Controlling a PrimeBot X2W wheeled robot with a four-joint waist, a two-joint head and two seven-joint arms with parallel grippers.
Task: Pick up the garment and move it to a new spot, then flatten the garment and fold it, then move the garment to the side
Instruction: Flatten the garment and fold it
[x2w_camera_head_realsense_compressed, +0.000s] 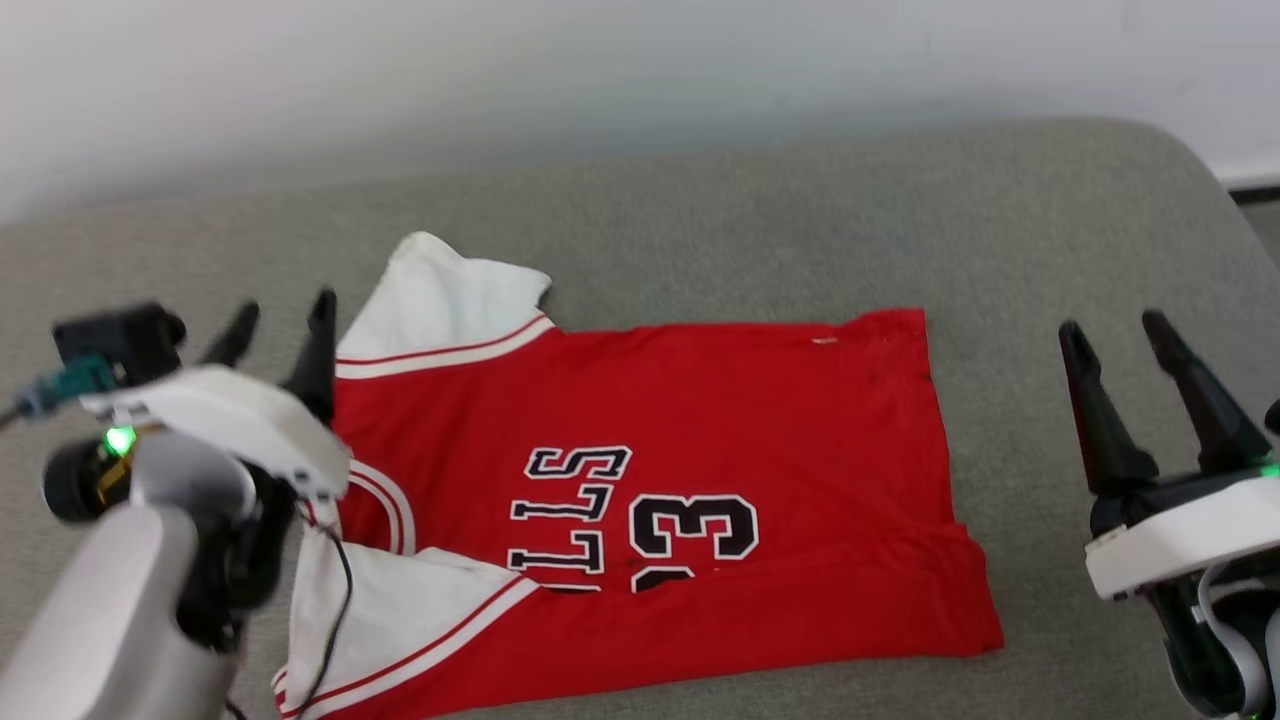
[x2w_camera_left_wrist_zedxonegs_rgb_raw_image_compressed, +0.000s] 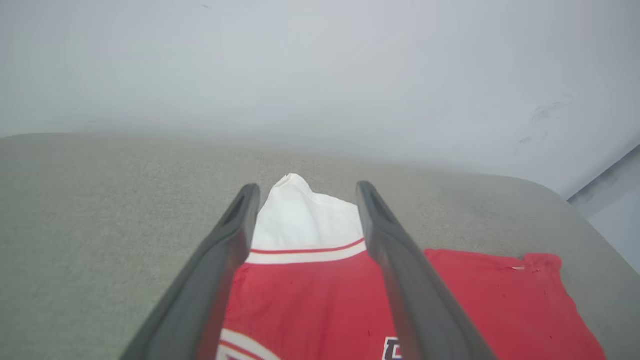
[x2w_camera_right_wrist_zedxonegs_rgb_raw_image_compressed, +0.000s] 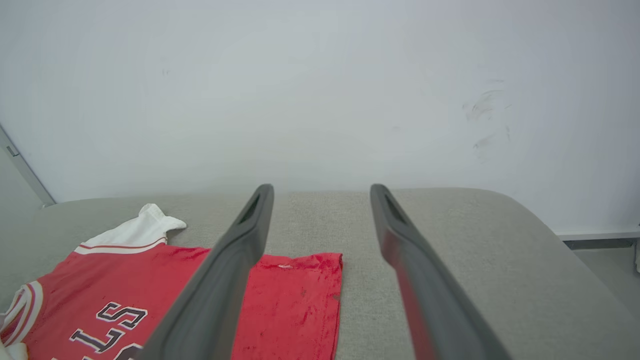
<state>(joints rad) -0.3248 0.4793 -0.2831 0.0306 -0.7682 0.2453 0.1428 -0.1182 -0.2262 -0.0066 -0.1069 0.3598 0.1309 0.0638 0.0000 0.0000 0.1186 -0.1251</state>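
Garment (x2w_camera_head_realsense_compressed: 700, 400) lies on the padded surface (x2w_camera_head_realsense_compressed: 1050, 200), near edge folded over its lettering; left gripper (x2w_camera_head_realsense_compressed: 285, 305) by the collar, right gripper (x2w_camera_head_realsense_compressed: 1112, 325) beyond the hem, jaws apart, empty. The cable (x2w_camera_head_realsense_compressed: 345, 570) dangling under the left wrist could snag the near sleeve (x2w_camera_head_realsense_compressed: 400, 600). Head view shows that fold; the wrist views miss it.

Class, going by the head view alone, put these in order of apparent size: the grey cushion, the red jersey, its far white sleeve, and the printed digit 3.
Largest to smallest:
1. grey cushion
2. red jersey
3. far white sleeve
4. digit 3
No two look alike.
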